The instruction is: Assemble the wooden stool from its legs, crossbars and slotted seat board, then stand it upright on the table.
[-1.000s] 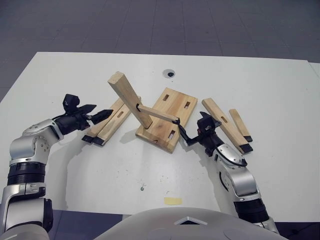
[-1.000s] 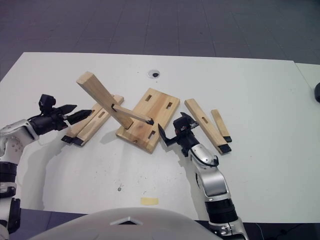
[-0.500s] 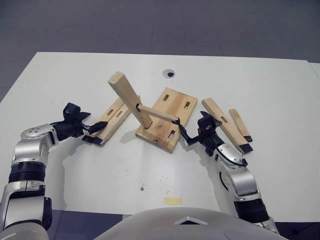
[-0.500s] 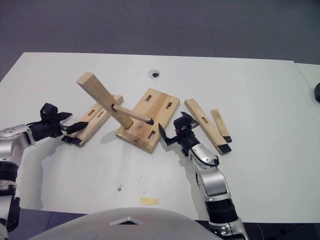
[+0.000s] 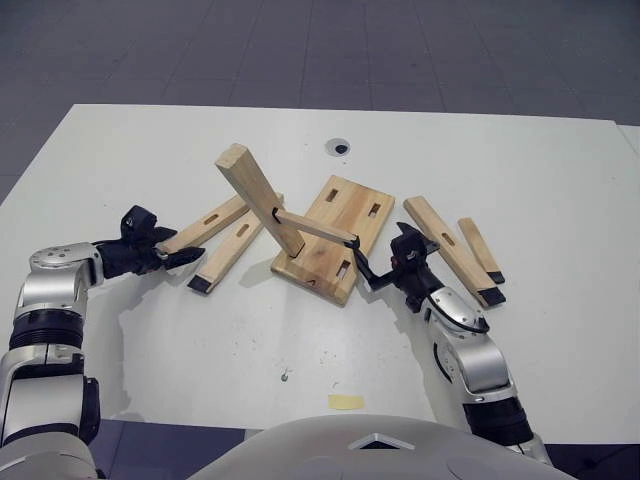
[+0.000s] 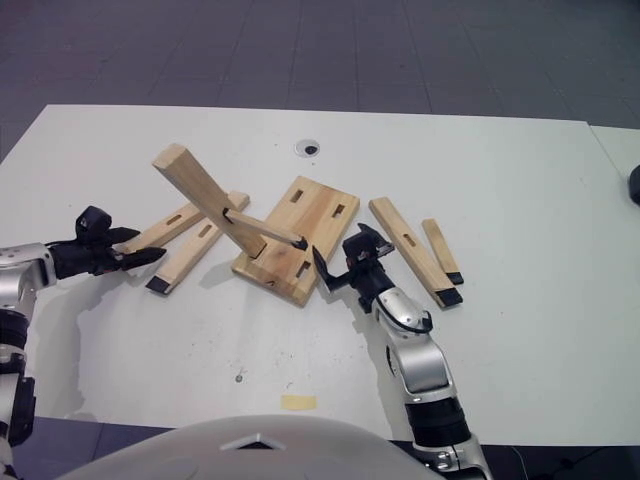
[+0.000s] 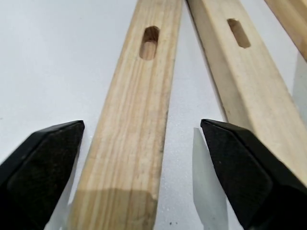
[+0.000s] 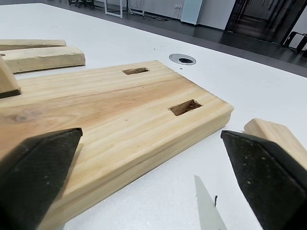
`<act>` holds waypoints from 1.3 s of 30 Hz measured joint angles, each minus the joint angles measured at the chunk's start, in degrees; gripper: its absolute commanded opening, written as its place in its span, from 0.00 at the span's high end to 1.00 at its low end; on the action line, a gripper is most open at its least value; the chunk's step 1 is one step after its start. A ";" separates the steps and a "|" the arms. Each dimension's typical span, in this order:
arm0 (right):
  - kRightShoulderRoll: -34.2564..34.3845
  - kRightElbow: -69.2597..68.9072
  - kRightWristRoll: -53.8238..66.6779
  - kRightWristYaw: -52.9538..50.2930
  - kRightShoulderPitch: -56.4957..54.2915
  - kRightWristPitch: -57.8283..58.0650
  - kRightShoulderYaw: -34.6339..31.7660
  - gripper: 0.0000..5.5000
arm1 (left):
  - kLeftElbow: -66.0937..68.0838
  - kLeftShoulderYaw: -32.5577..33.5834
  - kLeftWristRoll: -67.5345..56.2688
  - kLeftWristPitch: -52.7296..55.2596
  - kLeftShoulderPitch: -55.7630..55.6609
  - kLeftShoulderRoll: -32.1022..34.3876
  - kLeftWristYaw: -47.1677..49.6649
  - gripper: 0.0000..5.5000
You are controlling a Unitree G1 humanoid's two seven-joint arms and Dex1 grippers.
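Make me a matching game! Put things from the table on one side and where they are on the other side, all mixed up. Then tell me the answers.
Things:
1. seat board
2. left gripper
3. yellow tape
4. round hole

Places:
A. near the front edge of the table
B. flat on the table, with a tilted leg rising from it
C. on the table's far side, beyond the seat board
D. open around the end of a flat-lying leg

Pairs: 1-B, 2-D, 3-A, 4-C
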 measured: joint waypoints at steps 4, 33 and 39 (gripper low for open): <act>0.42 0.32 0.00 -0.15 -0.02 0.00 -0.05 0.02 | 2.19 -0.49 1.76 -2.98 -0.70 0.17 -0.23 0.42; 0.83 -0.63 42.26 -1.31 -22.81 15.01 -27.31 0.02 | -34.53 9.58 -9.41 2.43 -4.12 -15.77 23.23 0.63; 2.63 -3.37 68.99 -4.78 -29.90 23.18 -29.56 0.02 | -37.41 1.69 -6.71 1.61 -4.59 -16.34 19.86 0.63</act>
